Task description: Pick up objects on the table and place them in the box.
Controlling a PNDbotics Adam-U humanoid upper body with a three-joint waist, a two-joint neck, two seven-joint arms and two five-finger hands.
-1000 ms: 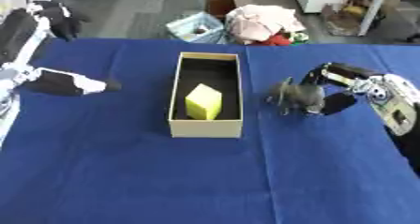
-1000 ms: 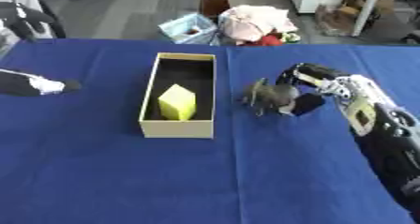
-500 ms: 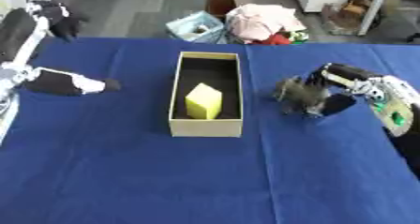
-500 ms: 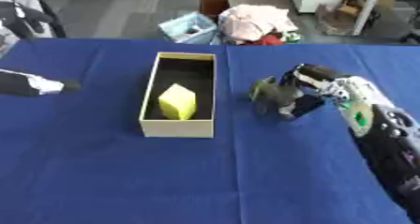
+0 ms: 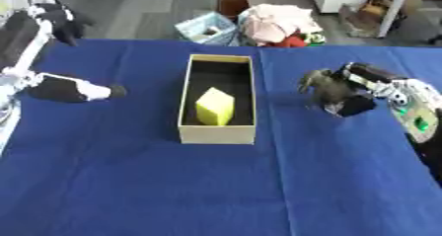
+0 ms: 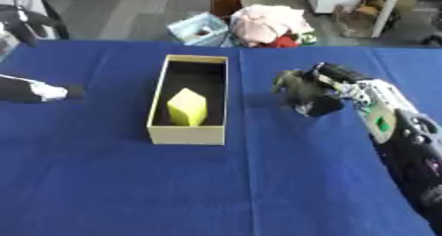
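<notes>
Dark object being held by the right hand, beside the box.

A dark grey object (image 5: 321, 84) is being gripped in the curled fingers of the right hand (image 5: 349, 98), above the blue table (image 5: 129, 180) just right of the open cardboard box (image 5: 217, 132). A yellow block (image 5: 214, 106) is lying inside the box. The left hand's (image 5: 110, 91) finger state cannot be told; it is being kept well left of the box.

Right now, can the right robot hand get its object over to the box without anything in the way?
Probably yes. The right robot hand, curled round a dark grey object, sits just right of the box, with only bare blue cloth between them.
</notes>
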